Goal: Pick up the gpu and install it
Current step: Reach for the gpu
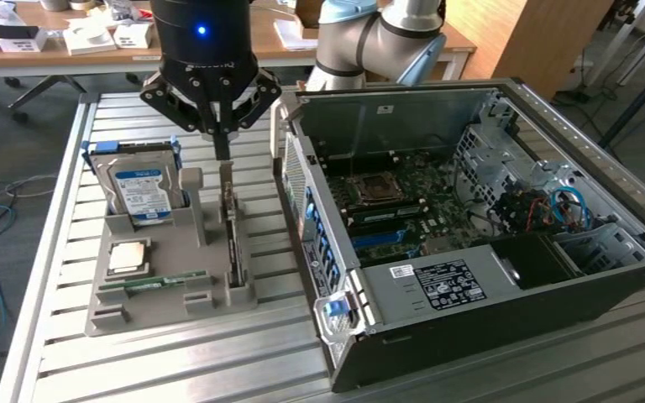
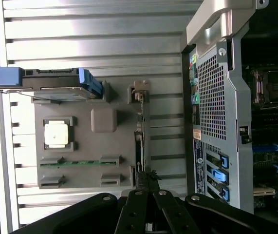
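The gripper (image 1: 224, 156) is hanging above the grey holder tray (image 1: 177, 312) with its jaws pressed together and nothing between them, and its tip is pointing down at the gpu (image 1: 231, 231). The gpu is standing on its long edge in 1 narrow slot of the tray, with its metal bracket at the end nearer the hard drive (image 1: 141, 191). It is sitting near the rear wall of the open computer case (image 1: 296, 164) (the case is lying toward the exterior view's right). The following hazards are judgements only. First, the closed jaws are creating the main risk: if they are coming down without parting, the tip is landing on the card's thin upper edge and loading the board instead of straddling it. Second, the card is offering only a narrow edge, so a small sideways offset is placing 1 finger on top of that edge or both fingers on 1 side. Third, a grip taken near 1 end is letting the card swing or tilt, and a tilting lift is wedging it in the slot and dragging the tray across the slatted table (image 1: 188, 369). Fourth, the case wall is standing close by, so a low transfer is risking the bracket catching on the rim. Inside, the motherboard (image 1: 412, 197) is looking crowded and loose cables (image 1: 563, 206) are lying close to it, so a skewed card is risking bent contacts.
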